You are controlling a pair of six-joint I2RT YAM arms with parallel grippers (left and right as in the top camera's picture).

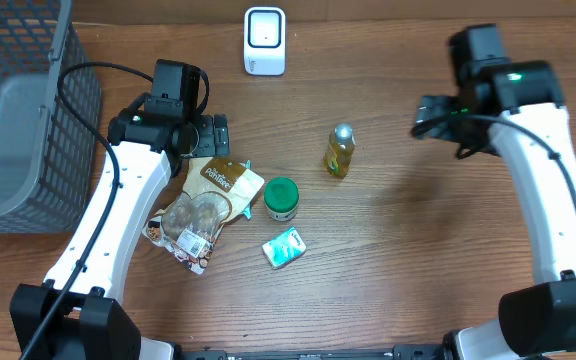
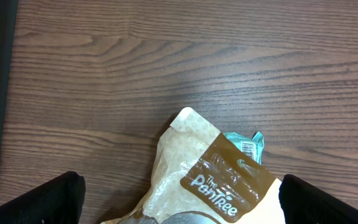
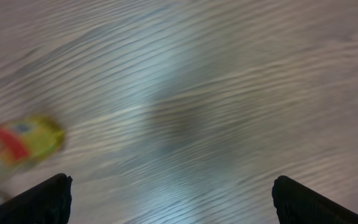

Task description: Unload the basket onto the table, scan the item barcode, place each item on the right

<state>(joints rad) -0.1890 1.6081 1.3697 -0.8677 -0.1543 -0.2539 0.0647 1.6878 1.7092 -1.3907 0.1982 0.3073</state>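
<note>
You had a brown wood-grain surface [image 1: 408, 260] under both arms, with a grey wire basket [image 1: 18, 100] at its far left corner and the white scanner [image 1: 265, 40] standing at the far edge, near the middle. The items lay well short of the scanner. The bottle [image 1: 339, 151] stood upright just right of centre, on its own. Left of it sat a green-lidded jar [image 1: 281, 198], then a brown and clear snack bag [image 1: 208, 205] lying flat, touching or nearly touching the jar. A small teal packet [image 1: 284, 248] lay nearer you, apart from the jar.

Your left arm [image 1: 118, 200] reached over the bag's far end. Its jaws stood wide apart, with the bag's top edge below them and nothing gripped.

Your right arm [image 1: 548, 150] was out at the far right, well apart from the bottle. Its jaws were spread wide too, over bare wood. That wrist view was blurred, and the bottle showed only at its left edge.
</note>
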